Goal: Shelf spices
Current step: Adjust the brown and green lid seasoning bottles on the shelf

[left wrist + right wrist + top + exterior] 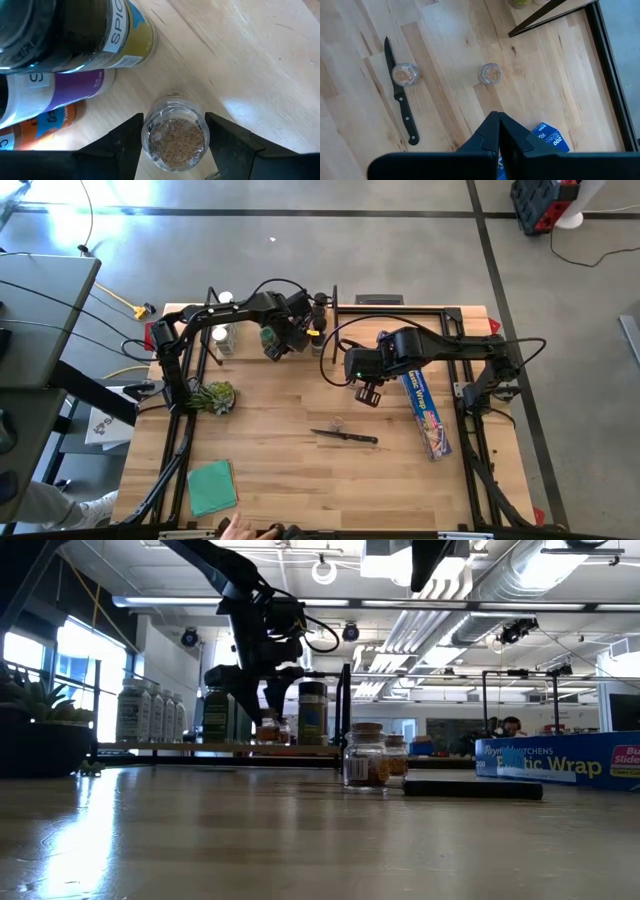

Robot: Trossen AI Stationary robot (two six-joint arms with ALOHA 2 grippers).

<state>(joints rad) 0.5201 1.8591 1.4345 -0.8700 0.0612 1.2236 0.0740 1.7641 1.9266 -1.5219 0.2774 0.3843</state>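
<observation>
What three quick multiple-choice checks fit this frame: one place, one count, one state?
1. The blue wrap box lies: A) on the shelf B) on the right side of the table C) beside the green cloth
2. How many small clear jars stand on the open table: A) none B) two C) five
3. The right gripper is: A) shut, empty B) open C) shut on a jar

Answers: B, the high view shows it by the right arm; B, the right wrist view shows both; A, its fingers meet with nothing between.
</observation>
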